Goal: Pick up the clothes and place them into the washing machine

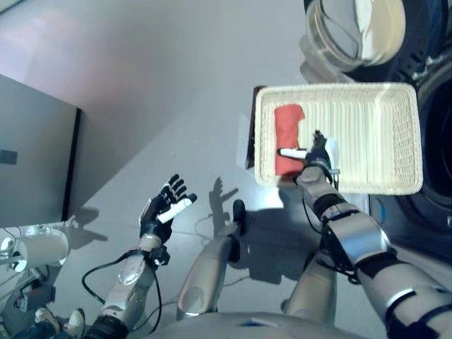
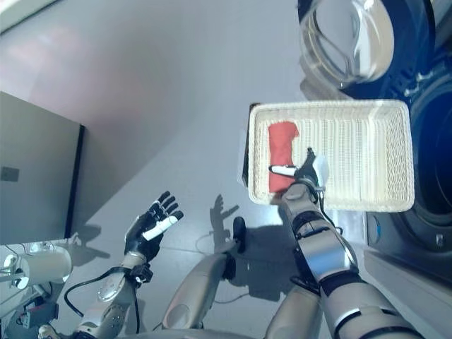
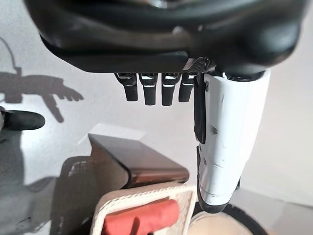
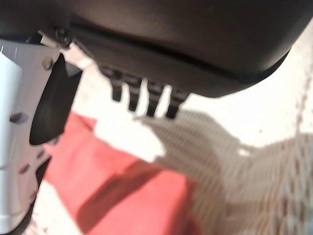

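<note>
We reach our right hand (image 1: 316, 152) into the white basket (image 1: 395, 134), fingers straight, holding nothing, beside the red cloth (image 1: 287, 138). Left hand (image 1: 164, 206) hangs spread open over the floor.

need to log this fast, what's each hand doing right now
Left hand: open, holding nothing.
Right hand: open over the red cloth in the basket, not gripping it.

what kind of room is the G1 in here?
Probably a laundry area: a front-loading washing machine with its round door swung open, and beside it a white wicker basket holding a red cloth, over a bare grey floor.
</note>
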Robot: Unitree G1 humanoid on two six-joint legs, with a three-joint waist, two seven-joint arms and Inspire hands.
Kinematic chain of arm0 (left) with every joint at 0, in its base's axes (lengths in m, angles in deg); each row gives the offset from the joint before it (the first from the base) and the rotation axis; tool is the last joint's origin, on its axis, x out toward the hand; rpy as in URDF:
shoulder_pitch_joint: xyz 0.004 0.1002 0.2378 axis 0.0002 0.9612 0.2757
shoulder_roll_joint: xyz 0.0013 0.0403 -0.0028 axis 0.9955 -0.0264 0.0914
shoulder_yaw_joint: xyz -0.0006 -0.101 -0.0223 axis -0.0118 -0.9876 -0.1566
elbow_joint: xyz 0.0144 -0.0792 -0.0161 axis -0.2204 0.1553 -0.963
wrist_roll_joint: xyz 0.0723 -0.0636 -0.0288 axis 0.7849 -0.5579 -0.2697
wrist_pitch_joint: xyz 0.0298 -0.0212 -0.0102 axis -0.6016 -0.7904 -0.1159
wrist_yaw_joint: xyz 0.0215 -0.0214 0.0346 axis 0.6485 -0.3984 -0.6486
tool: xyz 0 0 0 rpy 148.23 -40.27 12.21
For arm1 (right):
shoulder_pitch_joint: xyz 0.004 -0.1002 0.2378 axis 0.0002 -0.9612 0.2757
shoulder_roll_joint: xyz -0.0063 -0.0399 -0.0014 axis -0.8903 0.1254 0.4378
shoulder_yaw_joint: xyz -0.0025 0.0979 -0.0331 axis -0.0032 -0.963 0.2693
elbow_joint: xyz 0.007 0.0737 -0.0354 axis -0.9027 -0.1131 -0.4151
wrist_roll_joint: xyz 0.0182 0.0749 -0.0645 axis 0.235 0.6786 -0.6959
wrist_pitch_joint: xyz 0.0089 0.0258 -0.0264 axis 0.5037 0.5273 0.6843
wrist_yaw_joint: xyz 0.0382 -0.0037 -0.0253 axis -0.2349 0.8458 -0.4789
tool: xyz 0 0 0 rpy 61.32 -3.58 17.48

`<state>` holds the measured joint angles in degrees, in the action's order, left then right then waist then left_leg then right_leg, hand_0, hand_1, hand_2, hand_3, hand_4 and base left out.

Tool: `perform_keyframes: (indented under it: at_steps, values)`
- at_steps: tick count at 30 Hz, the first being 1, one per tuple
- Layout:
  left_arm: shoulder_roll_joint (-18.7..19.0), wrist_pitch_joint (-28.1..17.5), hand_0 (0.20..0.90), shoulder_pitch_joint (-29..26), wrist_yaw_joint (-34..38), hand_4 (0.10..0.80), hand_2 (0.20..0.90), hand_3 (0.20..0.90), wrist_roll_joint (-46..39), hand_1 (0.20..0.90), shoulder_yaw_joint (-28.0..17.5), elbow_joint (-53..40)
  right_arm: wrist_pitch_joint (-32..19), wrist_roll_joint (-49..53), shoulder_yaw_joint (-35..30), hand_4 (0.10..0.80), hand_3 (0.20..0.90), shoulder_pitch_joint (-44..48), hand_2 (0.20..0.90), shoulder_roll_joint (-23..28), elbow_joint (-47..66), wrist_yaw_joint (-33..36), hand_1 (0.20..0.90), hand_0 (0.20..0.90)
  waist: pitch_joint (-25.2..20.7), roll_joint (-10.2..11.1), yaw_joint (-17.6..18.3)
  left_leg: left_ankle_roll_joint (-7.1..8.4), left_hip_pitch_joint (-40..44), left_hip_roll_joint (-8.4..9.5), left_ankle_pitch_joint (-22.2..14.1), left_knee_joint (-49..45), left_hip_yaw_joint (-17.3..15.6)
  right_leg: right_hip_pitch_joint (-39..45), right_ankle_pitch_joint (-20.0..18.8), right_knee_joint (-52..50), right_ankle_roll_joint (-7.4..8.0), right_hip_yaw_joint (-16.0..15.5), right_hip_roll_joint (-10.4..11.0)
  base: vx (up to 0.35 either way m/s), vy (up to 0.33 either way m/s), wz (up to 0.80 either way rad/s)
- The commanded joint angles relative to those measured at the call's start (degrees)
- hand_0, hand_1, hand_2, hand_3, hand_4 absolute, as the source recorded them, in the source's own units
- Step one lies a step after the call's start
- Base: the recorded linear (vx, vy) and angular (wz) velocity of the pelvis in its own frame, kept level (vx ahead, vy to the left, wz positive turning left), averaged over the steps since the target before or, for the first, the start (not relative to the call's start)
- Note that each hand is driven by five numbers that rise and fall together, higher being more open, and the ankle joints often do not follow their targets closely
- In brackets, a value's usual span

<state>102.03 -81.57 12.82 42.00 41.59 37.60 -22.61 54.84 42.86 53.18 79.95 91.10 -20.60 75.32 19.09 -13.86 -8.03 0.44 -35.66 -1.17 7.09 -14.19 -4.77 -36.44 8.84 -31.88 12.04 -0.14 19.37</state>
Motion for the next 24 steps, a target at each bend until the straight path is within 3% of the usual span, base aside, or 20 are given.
perform_keyframes:
  at_steps: [1, 7, 11, 12, 14, 24]
  values:
    - [0.92, -3.73, 0.900, -0.90, 1.27, 0.800, 0.900, 0.900, -0.10, 0.900, -0.86, -6.30, -1.46, -3.24, 0.66, 0.800, 0.900, 5.60, 0.900, 0.82, 5.13, 3.16, 0.900, 0.900, 2.47, -0.20, 1.51, 4.26, -3.95, -3.43, -10.21, -15.80, 0.88, -4.46, -7.73, 0.58, -2.54, 2.52, -0.35, -0.057, -0.004, 0.07]
    - [1.32, -3.62, 0.900, -0.80, 2.51, 0.800, 0.900, 0.900, -0.25, 0.900, -0.86, -6.89, 0.74, -6.93, 2.37, 0.800, 0.900, 8.18, 0.900, 0.02, 1.62, 3.52, 0.900, 0.900, 4.09, 0.57, 2.18, 3.84, -9.10, -4.09, -14.39, -24.88, 0.57, -9.90, -4.44, -8.13, -3.53, 4.13, -0.40, -0.029, 0.007, -0.02]
    - [1.56, -3.59, 0.900, -0.87, 2.65, 0.800, 0.900, 0.900, 0.03, 0.900, -1.19, -6.05, 2.04, -8.95, 4.27, 0.800, 0.900, 8.81, 0.900, -0.17, -1.30, 0.10, 0.900, 0.900, 4.12, 0.88, 1.32, 3.48, -10.83, -4.19, -15.67, -27.81, 0.50, -11.73, -3.54, -10.87, -3.88, 4.46, -0.27, -0.013, 0.011, -0.03]
    - [1.46, -3.62, 0.900, -0.86, 2.60, 0.800, 0.900, 0.900, 0.05, 0.900, -1.30, -5.90, 2.00, -8.99, 4.45, 0.775, 0.864, 8.93, 0.864, -0.25, -1.57, -0.56, 0.864, 0.864, 4.11, 0.94, 1.25, 3.43, -11.01, -4.14, -15.80, -27.92, 0.43, -11.93, -3.48, -10.88, -3.89, 4.54, -0.21, 0.000, 0.000, 0.00]
    - [1.19, -3.48, 0.900, -0.96, 2.54, 0.800, 0.900, 0.900, 0.25, 0.900, -1.60, -5.33, 2.26, -9.25, 4.56, 0.300, 0.200, 8.54, 0.200, -0.21, -2.34, -1.51, 0.200, 0.200, 3.93, 1.08, 0.93, 3.32, -11.12, -3.93, -15.96, -27.95, 0.24, -11.84, -3.38, -10.77, -3.90, 4.45, 0.01, 0.014, 0.015, 0.09]
    - [0.37, -3.66, 0.900, -1.86, 3.00, 0.800, 0.900, 0.900, 0.69, 0.900, -1.60, -4.54, 2.06, -9.09, 3.72, 0.300, 0.200, 7.27, 0.200, 0.42, -3.11, -2.52, 0.200, 0.200, 3.20, 1.54, -0.04, 2.96, -11.68, -3.41, -16.46, -28.59, 0.27, -12.48, -2.88, -11.45, -4.08, 4.71, 0.15, 0.003, 0.004, 0.01]
